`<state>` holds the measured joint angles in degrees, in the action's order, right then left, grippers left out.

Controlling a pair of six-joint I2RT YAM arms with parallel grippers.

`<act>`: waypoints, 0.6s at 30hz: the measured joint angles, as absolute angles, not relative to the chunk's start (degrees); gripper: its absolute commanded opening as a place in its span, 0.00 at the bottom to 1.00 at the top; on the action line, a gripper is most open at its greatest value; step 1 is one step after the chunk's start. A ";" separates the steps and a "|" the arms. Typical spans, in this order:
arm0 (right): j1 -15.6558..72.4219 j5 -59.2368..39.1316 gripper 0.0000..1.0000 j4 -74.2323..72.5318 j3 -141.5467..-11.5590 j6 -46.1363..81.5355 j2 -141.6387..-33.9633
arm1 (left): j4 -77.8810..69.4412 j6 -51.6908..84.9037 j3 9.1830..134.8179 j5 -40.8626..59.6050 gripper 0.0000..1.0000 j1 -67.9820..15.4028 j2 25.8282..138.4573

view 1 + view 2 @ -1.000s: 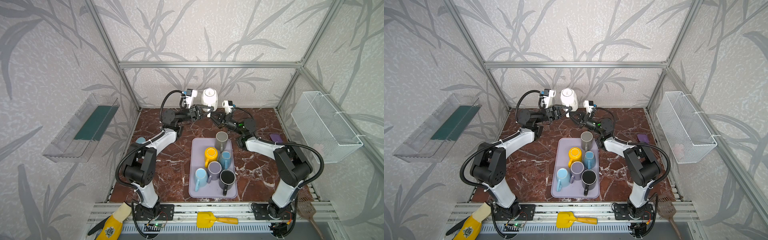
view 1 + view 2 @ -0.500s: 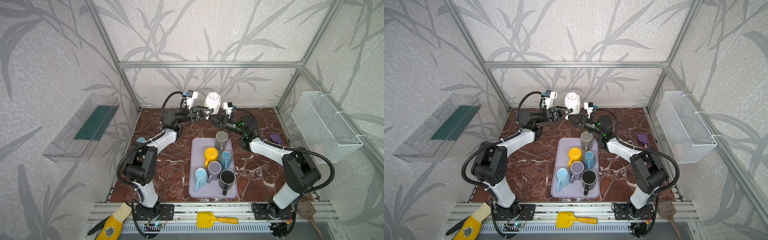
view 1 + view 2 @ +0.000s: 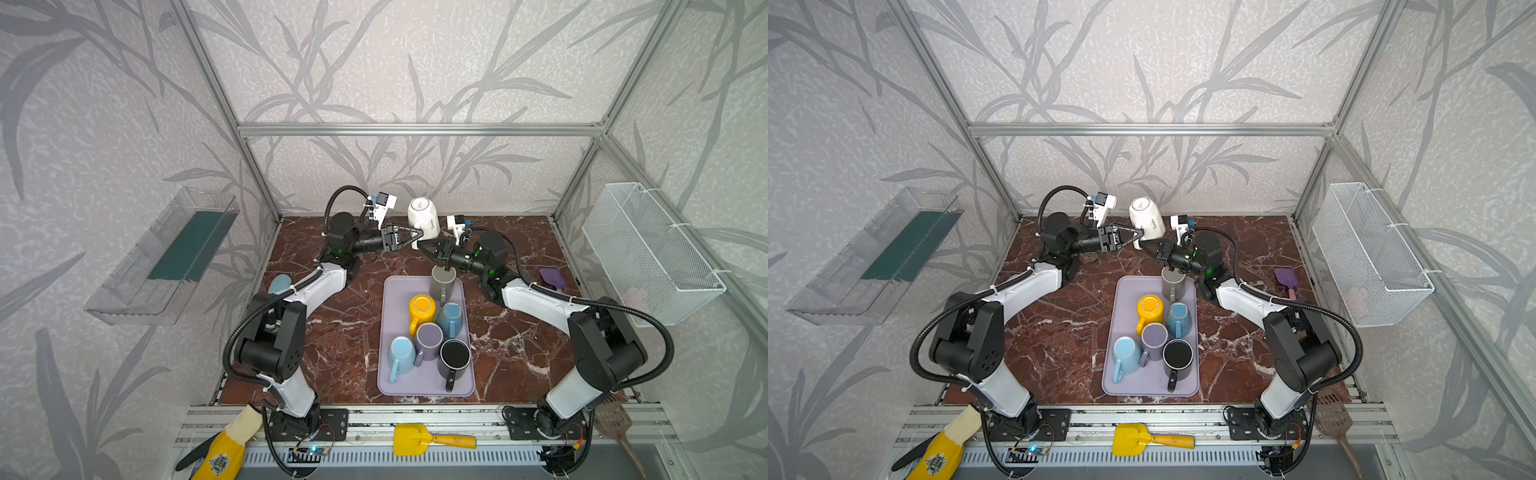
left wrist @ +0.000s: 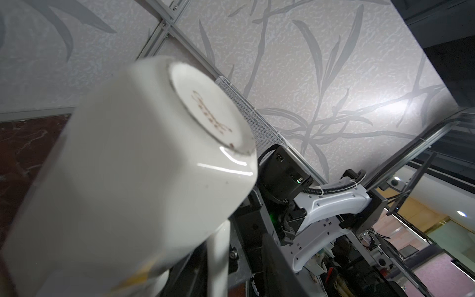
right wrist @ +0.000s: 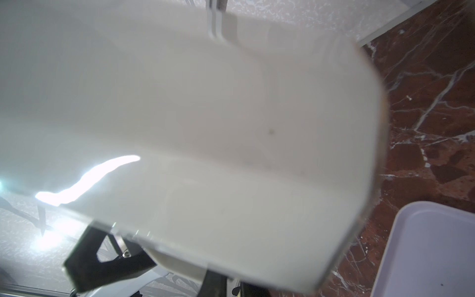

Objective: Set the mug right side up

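Tilting now, the white mug [image 3: 423, 218] leans its base up and leftward, straighter 1 second ago, and the right arm has stretched out. It hangs above the far end of the desk [image 3: 332, 332], behind the tray [image 3: 388, 291]. Wrist level, the right pincer [image 3: 428, 246] is clamped on its lower rim. Opposite, the left pincer [image 3: 418, 237] reaches in level, tips at the handle [image 4: 218, 257]; open or gripping, I cannot tell.

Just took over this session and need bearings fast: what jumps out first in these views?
A white mug hangs bottom-up in mid-air at the back of the table, between the left gripper and right gripper. In front of it, mid-table, a lilac tray holds six more, the yellow mug brightest.
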<state>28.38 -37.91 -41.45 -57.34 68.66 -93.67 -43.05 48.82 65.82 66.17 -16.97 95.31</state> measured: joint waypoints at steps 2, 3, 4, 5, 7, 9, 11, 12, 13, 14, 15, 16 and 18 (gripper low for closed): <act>28.38 -37.63 0.00 -39.86 -57.34 67.13 -92.77 | -34.00 42.48 66.00 63.70 0.35 -16.88 92.64; 28.38 -37.47 0.00 -38.94 -57.34 66.17 -92.20 | -29.43 39.48 66.30 62.33 0.35 -16.86 91.50; 28.38 -37.34 0.00 -37.93 -57.34 65.25 -91.64 | -25.28 36.73 66.74 60.88 0.35 -16.88 90.67; 28.38 -37.08 0.00 -36.86 -57.34 64.40 -91.20 | -22.26 34.52 67.29 60.01 0.35 -16.95 90.21; 28.38 -36.51 0.00 -34.28 -57.34 62.81 -90.67 | -16.62 30.83 68.51 57.76 0.35 -17.37 89.49; 28.40 -35.94 0.00 -32.21 -57.34 61.23 -90.54 | -12.36 28.16 69.28 55.77 0.34 -17.93 89.34; 28.42 -35.31 0.00 -29.78 -57.34 59.79 -90.50 | -8.60 26.02 69.82 53.58 0.34 -18.61 89.34; 28.47 -34.94 0.00 -28.56 -57.34 59.00 -90.39 | -6.70 25.04 70.17 52.49 0.33 -19.09 89.34; 28.56 -34.57 0.00 -27.44 -57.34 58.28 -90.28 | -4.84 24.03 70.50 51.37 0.32 -19.62 89.34; 28.64 -34.17 0.00 -26.39 -57.34 57.52 -90.15 | -3.09 23.20 70.94 50.35 0.31 -20.12 89.34; 28.80 -33.50 0.00 -25.19 -57.34 56.64 -90.00 | -1.19 22.33 71.50 49.08 0.30 -20.64 89.36; 28.95 -32.86 0.00 -24.21 -57.34 55.70 -89.76 | 0.80 21.47 72.14 47.66 0.29 -21.19 89.38; 29.30 -31.59 0.00 -22.22 -57.36 53.95 -89.08 | 3.62 20.40 73.01 45.41 0.28 -22.02 89.41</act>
<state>29.30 -31.59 -22.22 -57.36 53.95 -89.08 3.62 20.40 73.01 45.41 -22.02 89.41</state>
